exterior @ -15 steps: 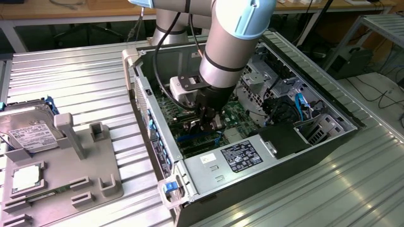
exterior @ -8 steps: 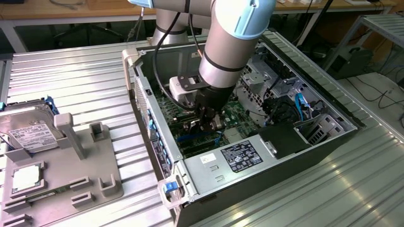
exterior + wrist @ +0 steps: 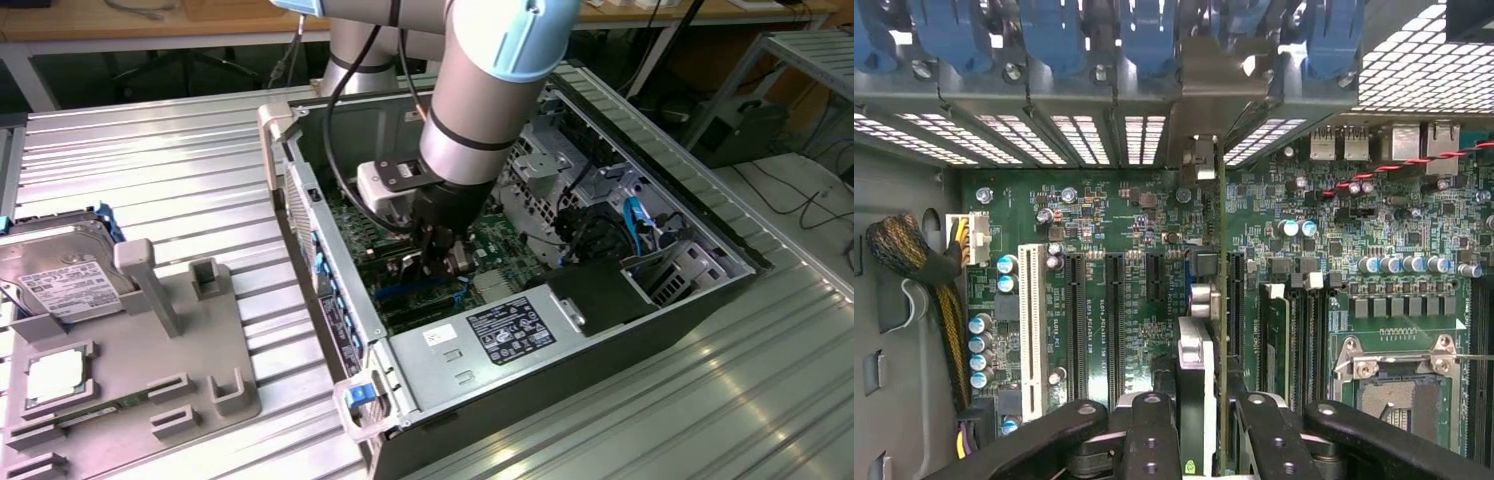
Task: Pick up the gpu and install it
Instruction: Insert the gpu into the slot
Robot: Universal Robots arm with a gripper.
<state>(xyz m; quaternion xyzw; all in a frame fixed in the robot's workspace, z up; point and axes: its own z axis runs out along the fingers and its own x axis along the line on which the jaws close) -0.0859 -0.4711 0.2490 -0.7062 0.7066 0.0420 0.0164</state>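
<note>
- The step in hand is the install: the gpu is off the bench and inside the open computer case, at the centre of the exterior view.
- The gripper is clamped on the gpu. In the wrist view its black fingers press on either side of the card, which stands edge-on between them.
- The card's thin green edge runs from the gripper towards the rear wall of the case, over the motherboard. Its silver end bracket is up against the row of slotted rear openings.
- The card lies along one of the long black expansion slots, well apart from the white slot. I cannot tell whether its connector edge is already in the slot or just above it.
- Judged from this, seating calls for a straight press down with the card upright, its edge in line with the slot, and the bracket kept flush in its rear opening. A tilt would likely jam it.
- At the exterior view's left, the hard drive sits untouched in a grey fixture.
</note>
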